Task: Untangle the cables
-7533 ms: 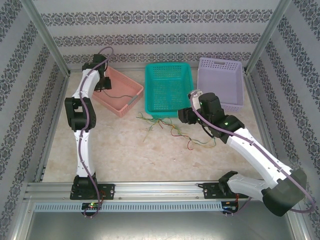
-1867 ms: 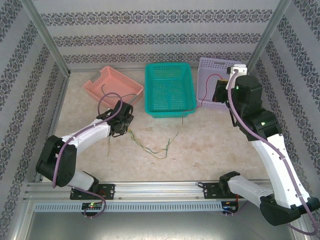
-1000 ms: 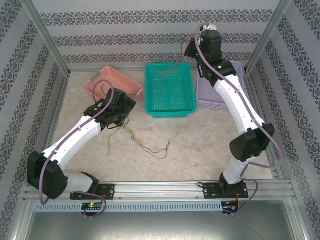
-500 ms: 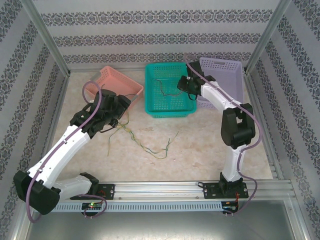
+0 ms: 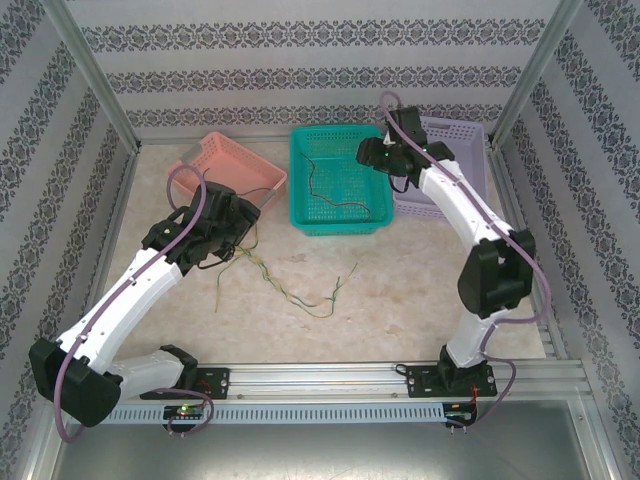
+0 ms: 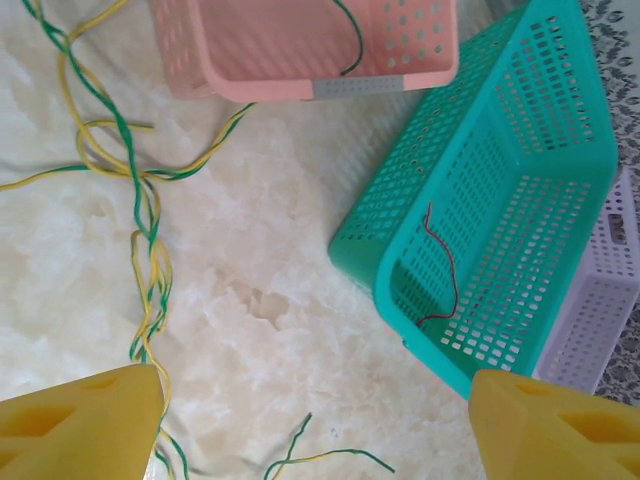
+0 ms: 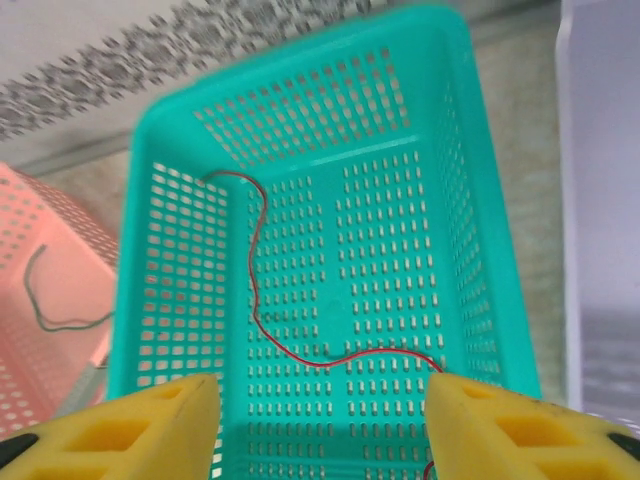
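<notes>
Yellow-green twisted wires (image 5: pixel 290 288) lie on tabletop (image 5: pixel 420 300), near-left of teal basket (image 5: pixel 338 229), long axis running from basket's left side toward its front. Left tool (image 6: pixel 315 420) hangs over their left end, jaws spread, empty: nearer arm. Right tool (image 7: pixel 320 420) spread, empty, above basket; red wire (image 7: pixel 255 300) inside.

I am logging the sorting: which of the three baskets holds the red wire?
The teal basket, the middle one: the red wire lies on its floor. The pink basket holds a dark wire.

Yellow-green cables (image 6: pixel 150 280) cut off at upper edge, purple basket (image 7: pixel 600 200) cropped at right edge
</notes>
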You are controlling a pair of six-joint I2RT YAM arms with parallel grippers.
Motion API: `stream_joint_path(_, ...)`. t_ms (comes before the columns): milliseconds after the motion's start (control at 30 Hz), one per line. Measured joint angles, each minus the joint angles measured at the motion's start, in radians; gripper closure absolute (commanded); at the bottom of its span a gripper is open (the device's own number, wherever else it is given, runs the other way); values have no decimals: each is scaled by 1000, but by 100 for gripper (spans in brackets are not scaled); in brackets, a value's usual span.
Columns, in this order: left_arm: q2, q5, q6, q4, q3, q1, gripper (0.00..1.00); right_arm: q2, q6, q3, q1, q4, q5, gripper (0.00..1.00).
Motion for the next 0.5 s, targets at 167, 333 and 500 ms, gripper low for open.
stream_joint_path(167,-40,0,-21,-49,-63,0,27,-194,-99,-160,90,36,25,50)
stream_joint_path(333,-87,48,-67,-3,-242,3,29,-370,-189,-507,313,129,-38,52)
stream_joint_path(500,41,138,-102,137,-365,6,30,-383,-233,-700,472,148,-138,52)
